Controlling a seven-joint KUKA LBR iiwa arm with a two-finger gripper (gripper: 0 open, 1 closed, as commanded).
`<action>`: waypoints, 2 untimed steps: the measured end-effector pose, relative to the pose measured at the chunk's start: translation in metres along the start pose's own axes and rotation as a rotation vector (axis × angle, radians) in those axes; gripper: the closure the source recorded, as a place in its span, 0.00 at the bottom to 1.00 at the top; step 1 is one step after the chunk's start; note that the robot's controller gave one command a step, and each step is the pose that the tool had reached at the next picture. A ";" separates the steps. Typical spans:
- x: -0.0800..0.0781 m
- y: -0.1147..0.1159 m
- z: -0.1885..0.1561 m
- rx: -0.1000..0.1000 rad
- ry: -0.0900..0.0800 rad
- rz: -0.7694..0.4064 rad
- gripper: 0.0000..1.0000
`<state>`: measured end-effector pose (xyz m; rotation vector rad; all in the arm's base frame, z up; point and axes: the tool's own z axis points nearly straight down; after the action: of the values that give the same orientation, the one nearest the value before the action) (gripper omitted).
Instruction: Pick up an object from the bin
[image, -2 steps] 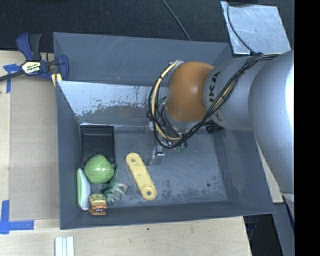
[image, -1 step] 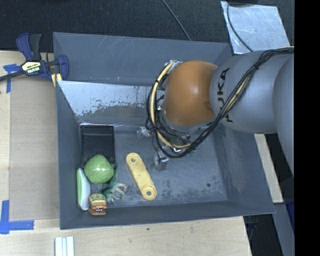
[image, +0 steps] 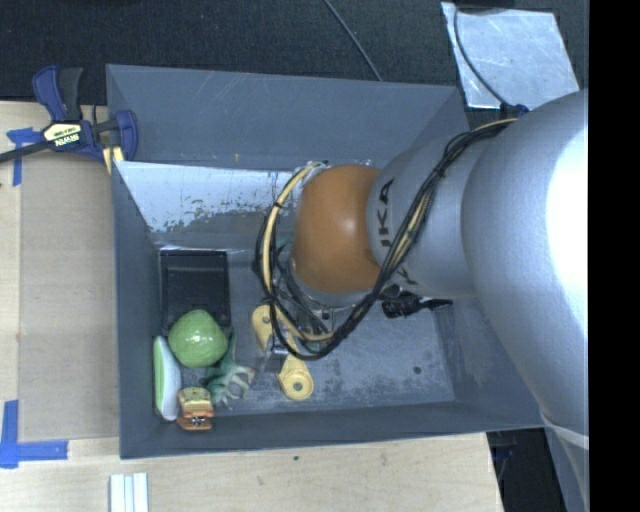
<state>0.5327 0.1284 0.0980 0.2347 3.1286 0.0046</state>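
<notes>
Pickup is looking undone: the gripper (image: 283, 340), under the arm's orange cover (image: 335, 230), is hovering low over the front middle of the grey metal bin (image: 410, 372), open or closed I cannot tell. Likeliest target, a pale yellow rounded plastic piece (image: 295, 381), is lying on the bin floor just beside it, apparently not lifted.

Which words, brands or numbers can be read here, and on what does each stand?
"KU...": dark letters on the silver arm beside its orange cover, partly hidden by cables.
Small orange and yellow thing in the lower left corner of the bin: possible marking, too small to read.
Other things in the bin: no text visible.
</notes>
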 end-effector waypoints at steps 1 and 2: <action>-0.035 -0.019 0.025 -0.003 -0.016 0.102 0.00; -0.004 -0.031 0.026 -0.005 -0.013 0.065 1.00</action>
<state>0.5324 0.0970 0.0718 0.3352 3.1062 0.0103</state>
